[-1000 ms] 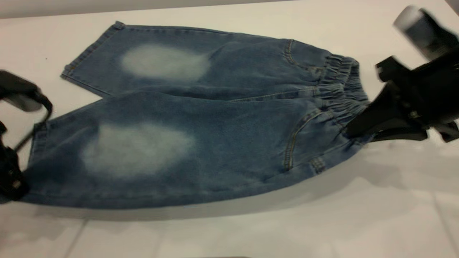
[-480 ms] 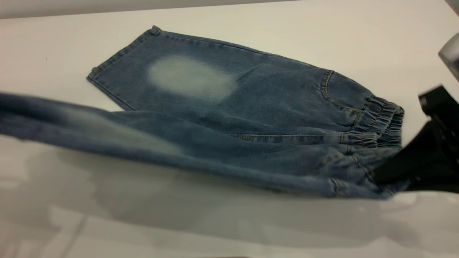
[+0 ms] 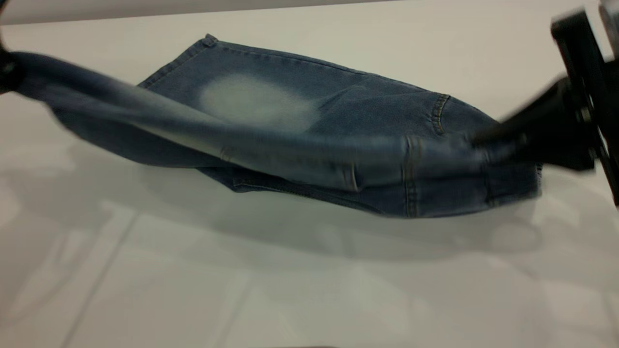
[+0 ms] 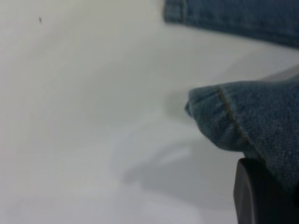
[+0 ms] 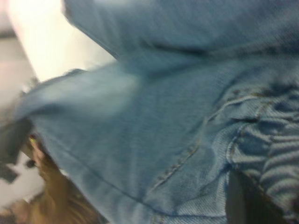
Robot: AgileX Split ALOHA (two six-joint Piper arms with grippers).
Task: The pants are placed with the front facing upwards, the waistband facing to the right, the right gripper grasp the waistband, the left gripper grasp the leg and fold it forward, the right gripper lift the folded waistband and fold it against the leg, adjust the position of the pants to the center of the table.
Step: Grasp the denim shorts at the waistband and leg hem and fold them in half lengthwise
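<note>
Exterior: pants point(image 3: 300, 121), near leg lifted over far leg on table point(image 3: 309, 290), right gripper point(image 3: 483, 142) pinching waistband point(image 3: 512, 169) — lengthwise fold under way; left wrist: left gripper point(image 4: 261, 196) clamping hem; right wrist: gathered denim held — next, lay it flat.

A white, glossy table point(image 3: 309, 290) fills almost every view. A broad, soft-edged grey shadow point(image 3: 300, 232) lies on it under the span between the left gripper point(image 3: 6, 72) and the right gripper point(image 3: 478, 141). It shows that the light is diffuse and comes from above. On the camera's side of both grippers, faint pale lines point(image 3: 96, 270) cross the sheen like reflected seams. Beyond the grippers the table ends at a darker grey band point(image 3: 145, 9), wall or floor, I cannot tell. Well apart from the left gripper, a tiny dark speck point(image 4: 39, 19) marks the surface. Far from the right gripper sits a blurred brown shape point(image 5: 51, 196), unidentifiable.
</note>
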